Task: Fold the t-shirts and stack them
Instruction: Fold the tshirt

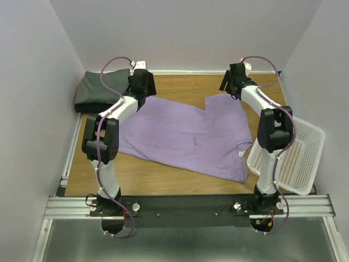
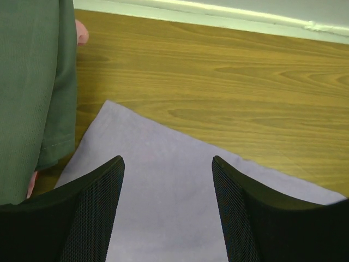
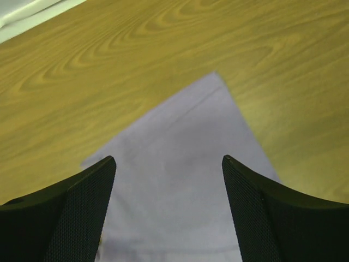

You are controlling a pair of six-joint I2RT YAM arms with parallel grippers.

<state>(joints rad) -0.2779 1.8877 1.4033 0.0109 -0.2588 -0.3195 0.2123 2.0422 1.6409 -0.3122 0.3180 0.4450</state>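
Since the lavender t-shirt is lying spread out mid-table, my left claw and right claw each hang over one of its far corners, fingers wide apart, nothing pinched. I reckon that's so both can drop and grab for the first fold. The dark grey t-shirt sits folded at the far left, probably the stack spot, and the basket is off to the right.
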